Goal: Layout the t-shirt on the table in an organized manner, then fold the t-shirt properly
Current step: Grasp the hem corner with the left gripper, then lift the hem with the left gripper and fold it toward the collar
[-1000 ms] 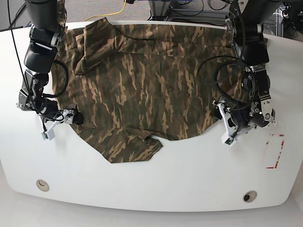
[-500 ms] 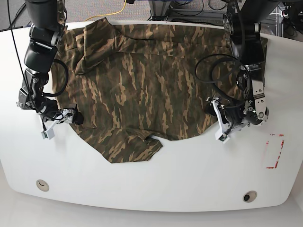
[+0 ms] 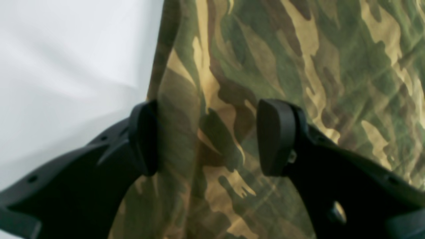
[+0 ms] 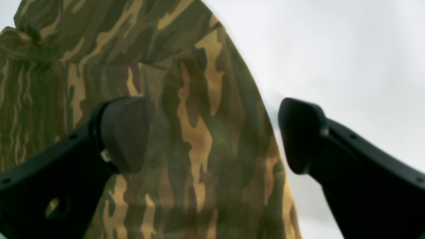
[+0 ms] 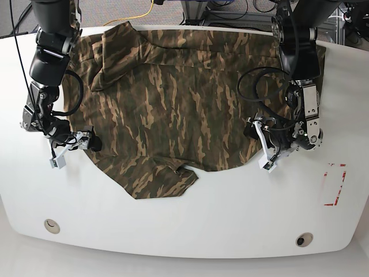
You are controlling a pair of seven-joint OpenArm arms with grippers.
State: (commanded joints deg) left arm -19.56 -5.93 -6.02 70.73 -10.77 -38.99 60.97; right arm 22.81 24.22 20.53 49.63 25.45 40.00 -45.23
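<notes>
The t-shirt lies spread across the far half of the table, mostly flat. One sleeve is bunched at the far left corner of the base view, and a folded flap of hem juts toward the near edge. The fabric is thin, soft cloth. Judged from its drape, it is light, offers no stiffness, and will sag and fold wherever it is unsupported. It is not fragile. The glossy tabletop probably lets it slide when dragged.

Grip points: take hold at an edge or seam, where a doubled layer gives the pads something to pinch. A grip on a flat single layer in mid-panel is likely to slip or gather only a wrinkle.

The left gripper stands with its jaws apart, straddling the side edge of the shirt. One finger sits right at the fabric border and the other rests over the print. No cloth is clamped.

The right gripper is likewise spread. One finger is above the camouflage, and the other is over bare white surface, bracketing the opposite edge of the shirt. Nothing is held.

Both arms sit low at opposite sides of the garment, suited to a simultaneous edge pinch.
</notes>
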